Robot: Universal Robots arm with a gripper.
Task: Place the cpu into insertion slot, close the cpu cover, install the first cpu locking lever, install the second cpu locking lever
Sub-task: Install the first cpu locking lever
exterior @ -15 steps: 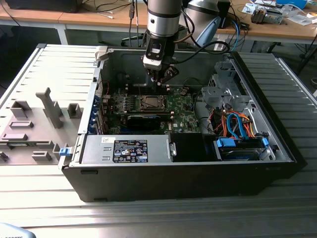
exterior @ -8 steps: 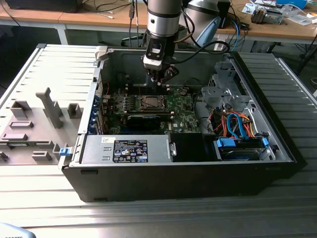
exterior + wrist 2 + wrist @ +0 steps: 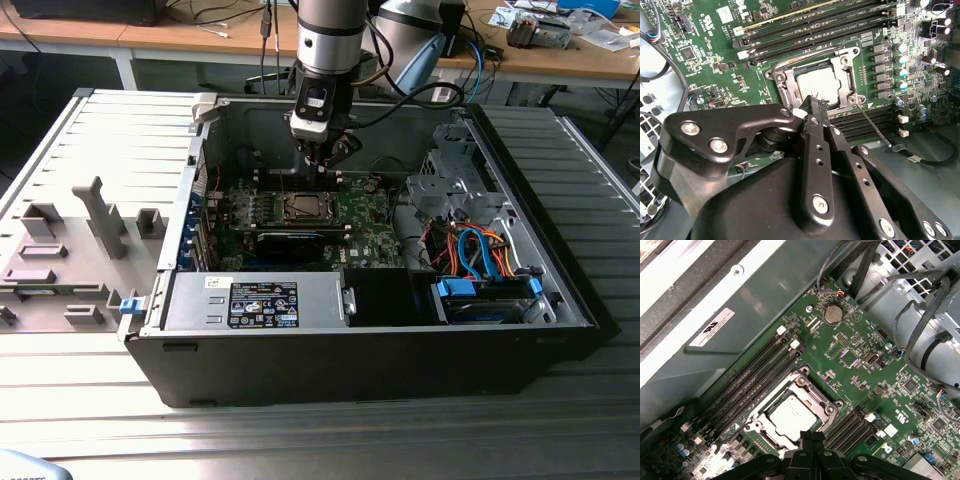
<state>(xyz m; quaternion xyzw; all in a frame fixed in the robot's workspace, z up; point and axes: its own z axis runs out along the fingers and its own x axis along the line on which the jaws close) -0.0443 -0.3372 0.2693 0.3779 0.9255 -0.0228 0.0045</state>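
Claw [image 3: 811, 103] — pinched closed — across one edge of cpu cover [image 3: 842, 81]

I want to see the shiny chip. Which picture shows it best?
The first wrist view: the cpu sits close up and almost whole. In the second wrist view the pincer hides its near edge. In the exterior view it is tiny and far off.

Vertical arm [image 3: 325, 45], end effector [image 3: 322, 166] closed.

Coin battery [image 3: 832, 314], memory slots [image 3: 752, 380], power supply [image 3: 255, 303]
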